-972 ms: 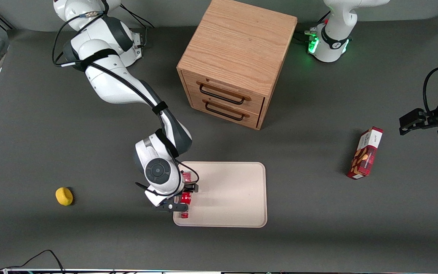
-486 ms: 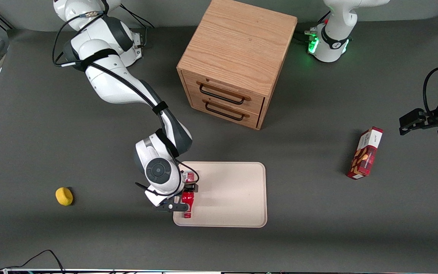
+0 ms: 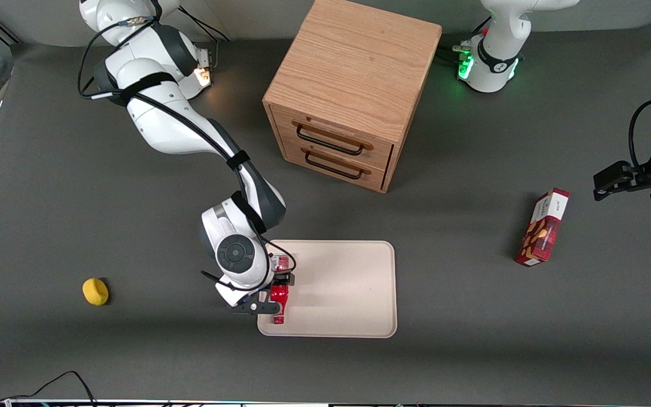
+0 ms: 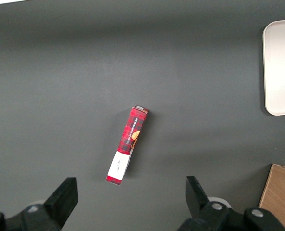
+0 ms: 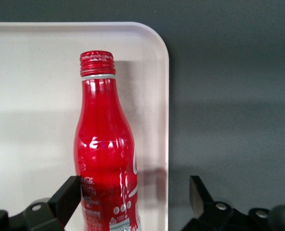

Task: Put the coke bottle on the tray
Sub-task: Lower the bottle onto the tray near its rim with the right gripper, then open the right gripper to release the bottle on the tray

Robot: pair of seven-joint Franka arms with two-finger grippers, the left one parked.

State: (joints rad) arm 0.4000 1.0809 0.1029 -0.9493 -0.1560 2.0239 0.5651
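Note:
The coke bottle (image 3: 278, 302) lies on its side on the beige tray (image 3: 342, 288), close to the tray's edge toward the working arm's end, with its red cap pointing toward the front camera. In the right wrist view the red bottle (image 5: 105, 159) rests on the tray (image 5: 36, 72) between the fingers of my gripper (image 5: 134, 195). The gripper (image 3: 273, 294) is open: one fingertip (image 5: 70, 193) sits right beside the bottle's lower body, and the other stands well apart from it, out over the grey table.
A wooden two-drawer cabinet (image 3: 354, 85) stands farther from the front camera than the tray. A red snack box (image 3: 543, 228) lies toward the parked arm's end. A small yellow object (image 3: 95, 291) lies toward the working arm's end.
Between one second and half a second ago the bottle rolled a little toward the tray's middle, leaving more of it showing on the tray. Since then nothing has moved; an orange light now shows at the arm's base.

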